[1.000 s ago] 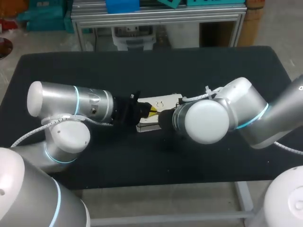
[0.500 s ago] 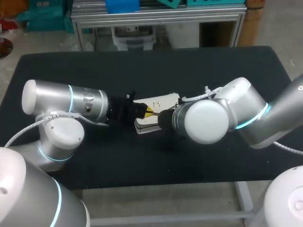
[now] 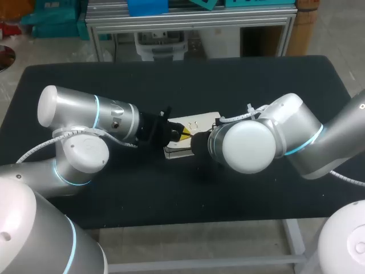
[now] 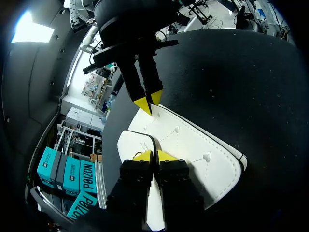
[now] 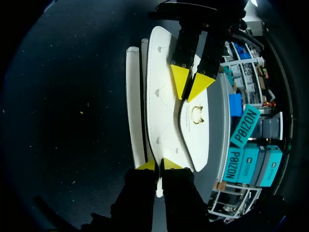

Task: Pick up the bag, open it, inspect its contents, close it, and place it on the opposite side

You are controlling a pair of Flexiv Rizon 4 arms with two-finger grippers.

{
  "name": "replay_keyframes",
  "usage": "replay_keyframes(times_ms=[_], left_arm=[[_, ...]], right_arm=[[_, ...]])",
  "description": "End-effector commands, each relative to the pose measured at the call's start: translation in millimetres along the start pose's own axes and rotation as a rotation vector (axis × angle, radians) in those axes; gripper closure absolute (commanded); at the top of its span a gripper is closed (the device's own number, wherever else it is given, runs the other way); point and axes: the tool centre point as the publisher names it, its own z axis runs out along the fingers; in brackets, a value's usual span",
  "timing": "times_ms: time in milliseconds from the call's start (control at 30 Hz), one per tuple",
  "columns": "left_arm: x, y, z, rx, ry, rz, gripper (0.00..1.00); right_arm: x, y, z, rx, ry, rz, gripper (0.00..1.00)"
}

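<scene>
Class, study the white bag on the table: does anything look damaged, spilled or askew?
Nothing stands out. The white bag lies flat on the table with nothing spilled. The left end effector pinches the edge of the bag's flap and the right end effector pinches the bag's body near one end.

Overhead head view; close, opposed wrist views; white bag (image 3: 197, 122) common.
</scene>
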Motion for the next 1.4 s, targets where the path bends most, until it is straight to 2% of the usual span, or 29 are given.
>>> replay_keyframes(times_ms=[33, 200, 300, 600, 767, 1200, 1400], left_arm=[[5.3, 9, -3, -0.024, -0.006, -0.016, 1.0], [9.8, 18, -14, -0.053, -0.002, -0.038, 1.0], [12.5, 18, -15, -0.045, 0.014, -0.04, 1.0], [14.7, -3, 3, 0.029, 0.059, 0.009, 1.0], [16.6, -7, 10, 0.035, 0.08, 0.029, 1.0], [24.5, -1, -22, 0.016, 0.062, 0.021, 1.0], [25.8, -1, -17, 0.008, 0.039, 0.025, 1.0]], right_arm=[[5.8, -2.0, 4, -0.011, -0.305, 0.0, 1.0], [5.8, -2.0, 4, -0.011, -0.305, 0.0, 1.0], [5.8, -2.0, 4, -0.011, -0.305, 0.0, 1.0], [5.8, -2.0, 4, -0.011, -0.305, 0.0, 1.0], [5.8, -2.0, 4, -0.011, -0.305, 0.0, 1.0], [5.8, -2.0, 4, -0.011, -0.305, 0.0, 1.0], [5.8, -2.0, 4, -0.011, -0.305, 0.0, 1.0]])
